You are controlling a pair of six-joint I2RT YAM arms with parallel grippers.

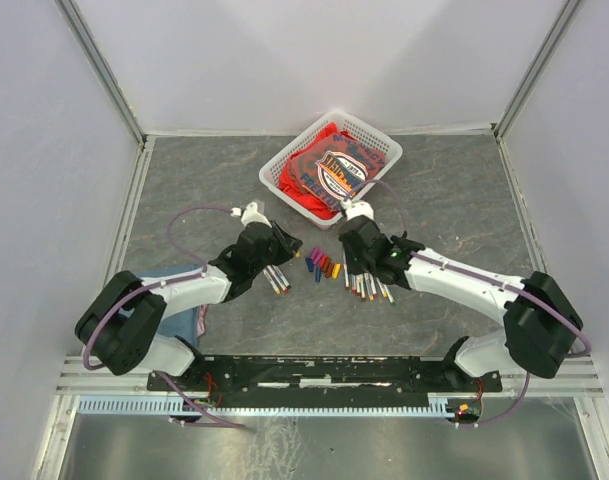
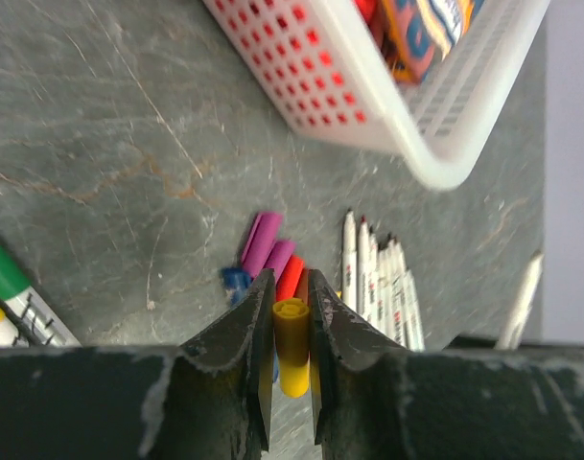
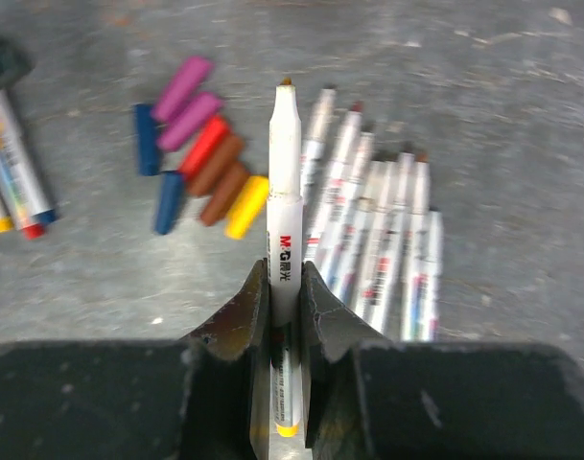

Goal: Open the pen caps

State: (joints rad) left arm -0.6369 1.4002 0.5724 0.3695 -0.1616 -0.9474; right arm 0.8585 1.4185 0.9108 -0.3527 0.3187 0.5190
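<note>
left gripper (image 2: pixel 290 287) clamps yellow cap (image 2: pixel 292 345), right gripper (image 3: pixel 283 273) clamps pen (image 3: pixel 285 172).

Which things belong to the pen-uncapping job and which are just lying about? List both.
Job: yellow cap in left tool; open pen in right tool; loose caps; uncapped pens; capped pens.
Lying about: white basket; red contents; blue cloth.

Glossy plastic pen caps (image 3: pixel 203 146) on a matt, veined table (image 3: pixel 464 77).

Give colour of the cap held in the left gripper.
Yellow; the cap shows best in the left wrist view.
</note>
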